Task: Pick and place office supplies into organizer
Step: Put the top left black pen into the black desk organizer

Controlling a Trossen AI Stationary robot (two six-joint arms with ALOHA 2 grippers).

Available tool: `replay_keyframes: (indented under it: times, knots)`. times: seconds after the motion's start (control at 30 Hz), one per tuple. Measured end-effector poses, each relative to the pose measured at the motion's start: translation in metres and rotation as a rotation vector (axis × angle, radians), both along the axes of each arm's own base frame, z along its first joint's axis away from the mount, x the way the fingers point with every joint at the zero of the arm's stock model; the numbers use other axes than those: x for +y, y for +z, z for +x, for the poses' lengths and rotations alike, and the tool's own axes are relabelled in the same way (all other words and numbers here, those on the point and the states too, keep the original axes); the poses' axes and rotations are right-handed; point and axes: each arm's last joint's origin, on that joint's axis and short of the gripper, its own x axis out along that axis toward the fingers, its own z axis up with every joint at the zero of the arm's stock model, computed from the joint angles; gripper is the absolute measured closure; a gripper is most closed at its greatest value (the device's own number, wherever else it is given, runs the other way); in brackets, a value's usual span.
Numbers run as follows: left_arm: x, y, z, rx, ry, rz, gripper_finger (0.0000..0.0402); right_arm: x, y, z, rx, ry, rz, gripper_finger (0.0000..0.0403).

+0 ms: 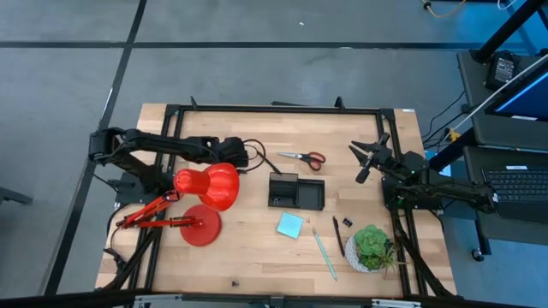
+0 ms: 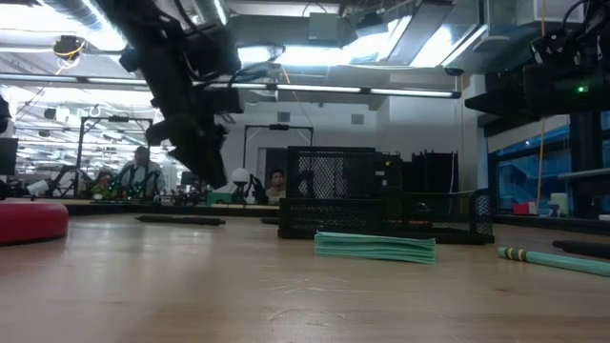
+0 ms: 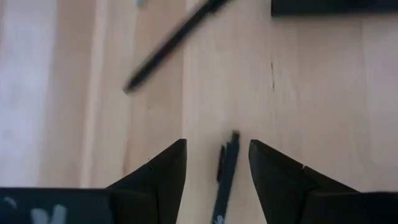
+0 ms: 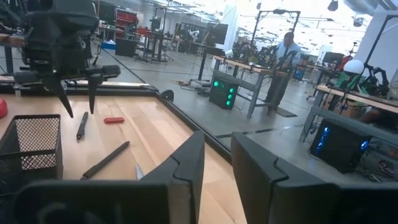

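My left gripper point(image 3: 217, 143) is open and points down over the far left part of the table point(image 1: 254, 155). Its fingers stand on either side of a thin black pen point(image 3: 226, 172) lying on the wood, without touching it. A second black pen point(image 3: 168, 45) lies nearby, and a small red piece point(image 4: 114, 119) beside them. The black mesh organizer point(image 1: 295, 190) stands mid-table. Red-handled scissors point(image 1: 305, 157) lie beyond it; a light-blue sticky pad point(image 1: 289, 224) and a teal pen point(image 1: 324, 252) lie nearer. My right gripper point(image 1: 355, 162) waits open at the right.
A big red desk lamp point(image 1: 205, 190) stands left of the organizer, close under my left arm. A potted plant point(image 1: 372, 248) sits at the near right, with another black pen point(image 1: 337, 236) beside it. People show in the room behind.
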Motion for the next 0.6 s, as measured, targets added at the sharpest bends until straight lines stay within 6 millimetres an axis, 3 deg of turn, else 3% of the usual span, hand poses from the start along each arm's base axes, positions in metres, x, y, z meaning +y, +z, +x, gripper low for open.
replay_keyframes:
  times: [0.4,0.6]
  knots:
    - [0.003,-0.037,0.011,0.119,0.003,-0.03,0.0233,0.0,0.0,0.0,0.001,0.0,0.0,0.0319]
    - [0.007,-0.045,0.012,0.13,0.013,-0.06,0.0233,0.0,0.0,0.0,0.0,0.0,0.0,0.0319]
